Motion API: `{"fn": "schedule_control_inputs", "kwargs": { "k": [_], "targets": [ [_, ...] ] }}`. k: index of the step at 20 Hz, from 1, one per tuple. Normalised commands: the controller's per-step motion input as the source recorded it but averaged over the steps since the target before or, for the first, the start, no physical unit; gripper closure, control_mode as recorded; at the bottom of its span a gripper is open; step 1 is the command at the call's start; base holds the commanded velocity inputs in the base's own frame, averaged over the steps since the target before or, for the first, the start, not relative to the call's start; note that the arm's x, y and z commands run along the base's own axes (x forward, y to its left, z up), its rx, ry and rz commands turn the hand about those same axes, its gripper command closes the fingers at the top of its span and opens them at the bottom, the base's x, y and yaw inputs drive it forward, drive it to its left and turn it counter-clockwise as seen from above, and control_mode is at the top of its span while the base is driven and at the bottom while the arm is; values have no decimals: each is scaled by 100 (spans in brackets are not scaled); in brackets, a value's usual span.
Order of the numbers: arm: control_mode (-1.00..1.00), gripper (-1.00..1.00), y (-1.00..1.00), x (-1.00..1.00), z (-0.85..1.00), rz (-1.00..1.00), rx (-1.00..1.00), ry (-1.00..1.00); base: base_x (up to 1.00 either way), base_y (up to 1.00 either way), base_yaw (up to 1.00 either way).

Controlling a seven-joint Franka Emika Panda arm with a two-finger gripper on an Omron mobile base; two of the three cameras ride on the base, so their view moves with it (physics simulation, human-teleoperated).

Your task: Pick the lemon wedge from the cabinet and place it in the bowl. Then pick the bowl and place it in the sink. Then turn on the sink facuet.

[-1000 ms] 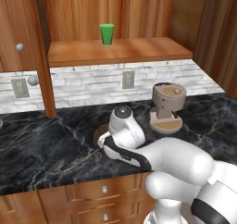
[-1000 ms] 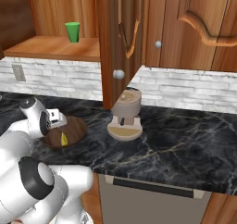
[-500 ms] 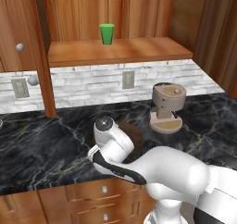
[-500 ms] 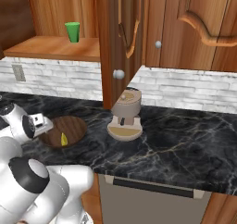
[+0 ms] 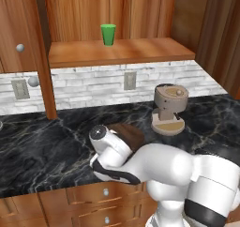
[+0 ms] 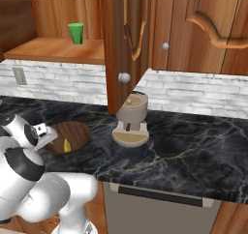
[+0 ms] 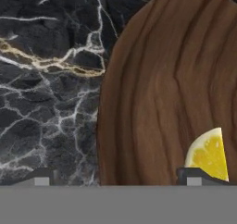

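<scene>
The dark wooden bowl (image 7: 166,89) sits on the black marbled counter, and the yellow lemon wedge (image 7: 208,153) lies in it near one side. My gripper (image 7: 118,177) hangs open just above the bowl's rim, one fingertip (image 7: 39,177) over the counter and the other beside the wedge, with nothing held. From the right base view the bowl (image 6: 72,134) and the lemon wedge (image 6: 66,144) lie right of my gripper (image 6: 47,140). In the left base view my white hand covers most of the bowl (image 5: 131,133). The cabinet (image 5: 122,52) stands open above, with its wooden shelf showing.
A bright green cup (image 5: 108,34) stands on the cabinet shelf. A beige round-topped appliance (image 5: 169,109) sits on the counter right of the bowl. An open cabinet door (image 6: 127,44) with silver knobs hangs above the appliance. Wall outlets sit in the white brick backsplash (image 5: 93,85).
My hand has swung left and lower a little by the bowl's left rim, the wedge staying in sight in the right base view. The jaws stay wide apart.
</scene>
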Motion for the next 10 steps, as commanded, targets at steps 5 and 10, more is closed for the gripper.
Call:
{"fn": "schedule_control_inputs", "kwargs": {
  "k": [5,10],
  "targets": [
    [-100,-100,-10,23,-13,0,-4,8,0,0,0],
    [-100,100,-13,4,-8,0,-1,5,0,0,0]
  ]
}}
